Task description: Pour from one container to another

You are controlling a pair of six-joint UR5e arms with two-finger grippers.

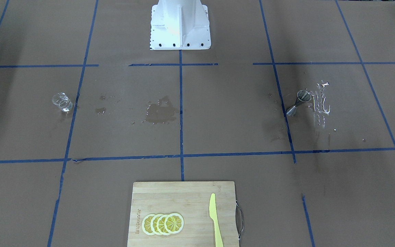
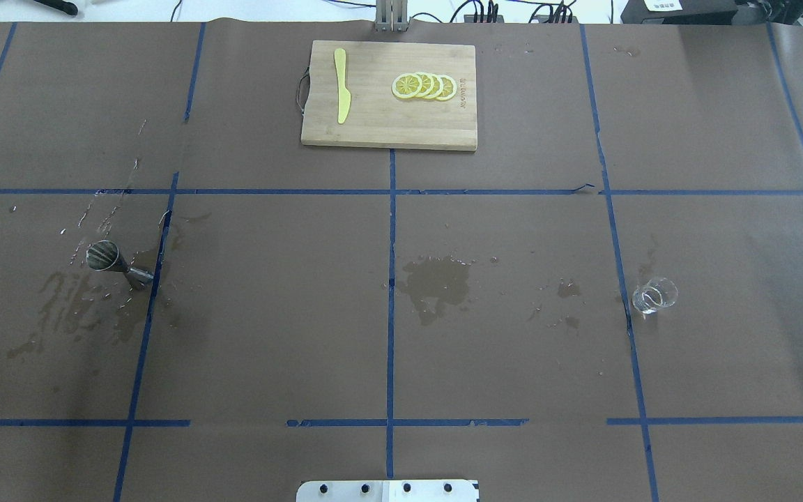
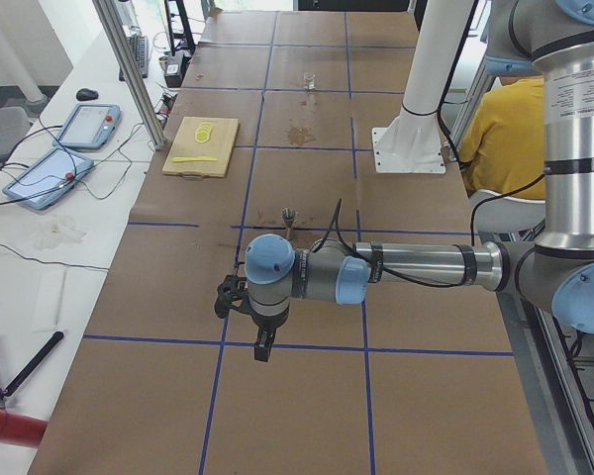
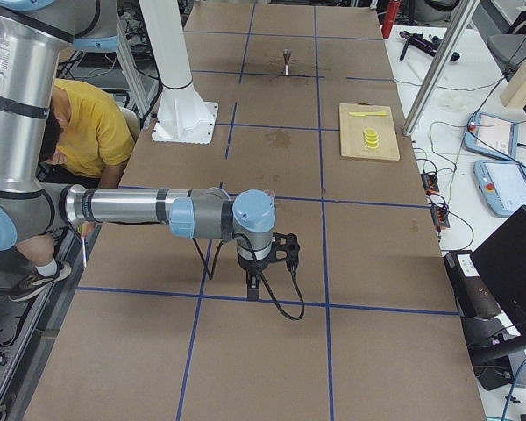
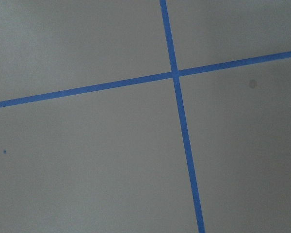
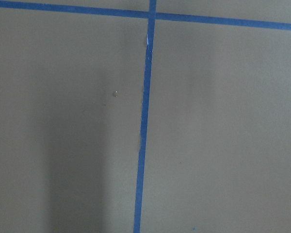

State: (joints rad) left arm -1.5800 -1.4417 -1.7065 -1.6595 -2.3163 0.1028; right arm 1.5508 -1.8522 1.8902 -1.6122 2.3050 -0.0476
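Observation:
The clear glass cup point(image 2: 654, 295) stands upright on the brown paper at the robot's right, also seen in the front view point(image 1: 62, 102). At the robot's left, the steel jigger point(image 2: 117, 263) stands among spilled droplets point(image 1: 298, 102). Neither gripper appears in the overhead or front views. My left gripper point(image 3: 263, 346) hangs high over the table, well short of the jigger point(image 3: 289, 215) toward the table's end. My right gripper point(image 4: 252, 286) hangs likewise beyond the cup's end. Whether either is open or shut I cannot tell. Both wrist views show only paper and blue tape.
A wooden cutting board point(image 2: 373, 125) with lemon slices point(image 2: 424, 86) and a yellow knife point(image 2: 341, 85) lies at the far middle. Wet patches point(image 2: 436, 282) darken the paper at the centre and around the jigger. A person in yellow point(image 3: 505, 139) sits behind the robot.

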